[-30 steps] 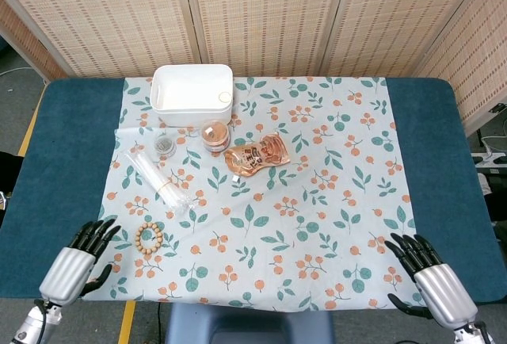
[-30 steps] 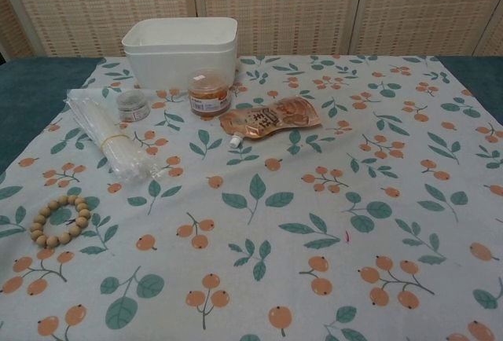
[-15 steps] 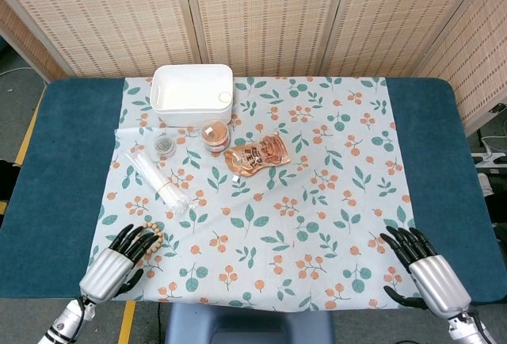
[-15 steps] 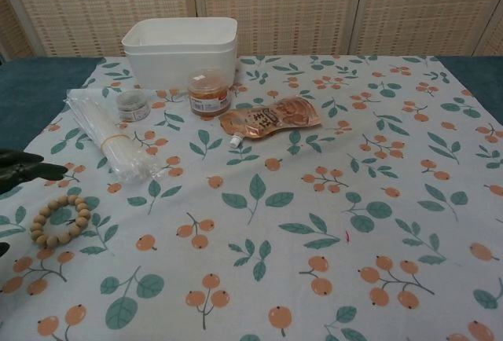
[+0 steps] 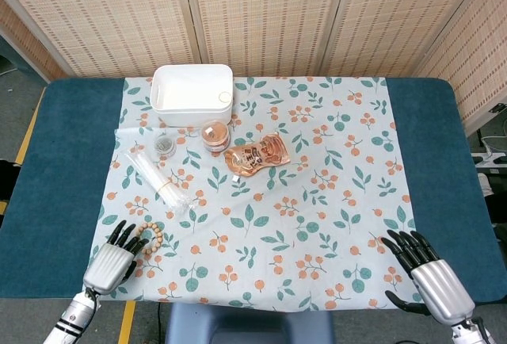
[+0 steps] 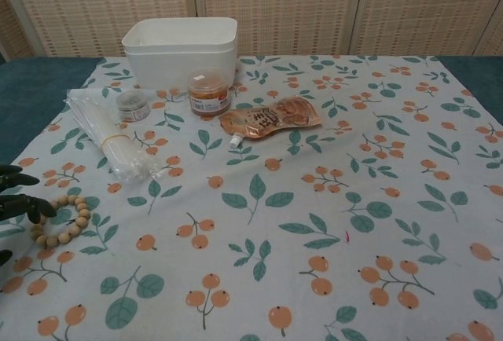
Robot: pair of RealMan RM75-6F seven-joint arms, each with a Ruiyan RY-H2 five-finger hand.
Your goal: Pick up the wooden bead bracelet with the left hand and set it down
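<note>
The wooden bead bracelet is being touched by the spread, empty left hand. The right hand is being kept spread, grasping nothing.

Left hand at near-left bench edge, fingertips at bead bracelet; plastic tube bundle just behind it, the way inward clear. White bin, small tin, orange jar, pouch crowd far-left. Centre and right cloth open; right hand near corner
</note>
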